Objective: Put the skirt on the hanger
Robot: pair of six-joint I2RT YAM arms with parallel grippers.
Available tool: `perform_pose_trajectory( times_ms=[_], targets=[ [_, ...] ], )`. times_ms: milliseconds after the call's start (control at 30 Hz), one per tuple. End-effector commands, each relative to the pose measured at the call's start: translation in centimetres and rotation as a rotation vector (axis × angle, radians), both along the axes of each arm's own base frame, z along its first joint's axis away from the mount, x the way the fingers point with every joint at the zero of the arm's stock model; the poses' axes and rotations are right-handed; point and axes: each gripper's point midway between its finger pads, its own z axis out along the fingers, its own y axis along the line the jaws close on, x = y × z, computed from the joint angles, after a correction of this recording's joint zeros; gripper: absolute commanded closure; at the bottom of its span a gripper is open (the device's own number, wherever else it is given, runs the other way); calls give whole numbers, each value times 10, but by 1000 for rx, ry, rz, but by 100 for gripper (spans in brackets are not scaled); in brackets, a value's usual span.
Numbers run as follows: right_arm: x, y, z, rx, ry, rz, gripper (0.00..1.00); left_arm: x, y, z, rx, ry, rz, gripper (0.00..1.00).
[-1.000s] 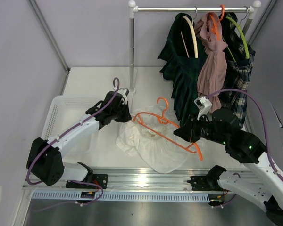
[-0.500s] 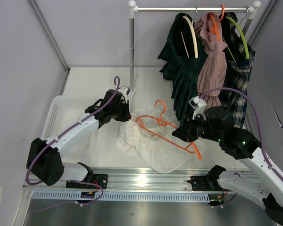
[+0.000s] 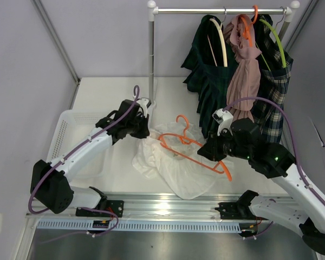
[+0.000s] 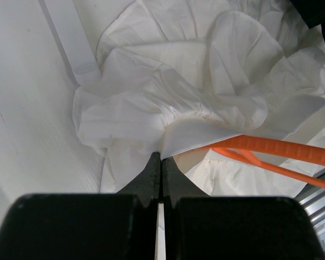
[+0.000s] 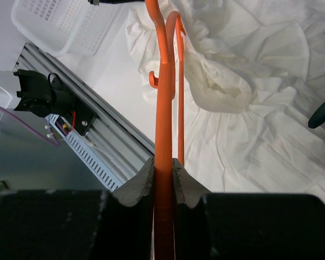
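A crumpled white skirt (image 3: 176, 165) lies on the table in front of the arms. My left gripper (image 3: 145, 131) is shut on its waistband edge (image 4: 168, 135) and holds that edge raised. My right gripper (image 3: 210, 152) is shut on one arm of an orange hanger (image 3: 192, 147), held over the skirt with its hook pointing towards the rail. In the right wrist view the hanger (image 5: 163, 108) runs straight out from between the jaws, its far tip reaching into the skirt's (image 5: 249, 81) opening. In the left wrist view the orange bar (image 4: 281, 147) passes under the lifted fabric.
A white perforated basket (image 3: 70, 138) stands at the left. A garment rail (image 3: 222, 10) on a white post (image 3: 151, 54) at the back right carries dark green, pink and plaid garments (image 3: 244, 76) on hangers. A metal rail (image 3: 168, 206) runs along the near edge.
My right gripper has hardly moved, still holding the orange hanger over the skirt. My left gripper has lifted the waistband slightly.
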Motion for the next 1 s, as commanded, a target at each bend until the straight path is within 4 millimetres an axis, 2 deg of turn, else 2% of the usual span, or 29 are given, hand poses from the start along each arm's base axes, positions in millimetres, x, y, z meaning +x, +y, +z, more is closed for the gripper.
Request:
perform_pose_trajectory(
  times_ms=[0,200,333,633,800,967],
  targets=[
    [6,-6,19,-15,-69,-17,100,4,1,14,14,-40,-33,100],
    [4,-2,33,30,-78,-2,100,1,3,1,67,-18,-45,100],
    [4,3,28,27,-60,13,100,-2,-2,2,59,-24,-60,100],
    [-3,21,15,66,-17,90,100,0,-14,25,4,-56,-86,100],
    [6,32,8,68,-24,102,100,-3,-23,42,-22,-76,-122,100],
    [14,41,12,89,-48,113,100,-10,-30,57,-49,-91,-175,100]
  ],
)
